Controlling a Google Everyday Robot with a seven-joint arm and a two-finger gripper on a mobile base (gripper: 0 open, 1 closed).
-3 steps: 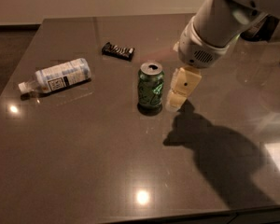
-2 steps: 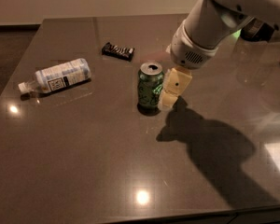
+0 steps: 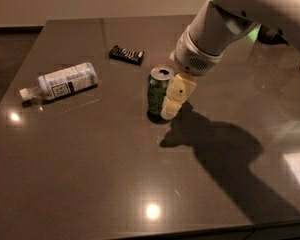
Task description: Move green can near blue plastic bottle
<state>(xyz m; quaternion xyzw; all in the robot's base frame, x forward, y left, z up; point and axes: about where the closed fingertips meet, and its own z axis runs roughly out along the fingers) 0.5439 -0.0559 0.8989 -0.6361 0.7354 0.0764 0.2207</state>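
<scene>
The green can [image 3: 157, 95] stands upright near the middle of the dark table, silver top up. My gripper [image 3: 173, 100] reaches down from the upper right and sits tight against the can's right side, low over the table. The blue plastic bottle [image 3: 62, 81] lies on its side at the left, white cap pointing left, well apart from the can.
A flat black snack bar wrapper [image 3: 125, 54] lies behind the can, toward the far edge. The dark glossy table [image 3: 105, 174] extends toward the front. My white arm [image 3: 225, 24] crosses the upper right and casts a shadow on the table to the can's right.
My gripper has moved left and down toward the green can and now sits against its right side. The can, bottle and wrapper have not moved.
</scene>
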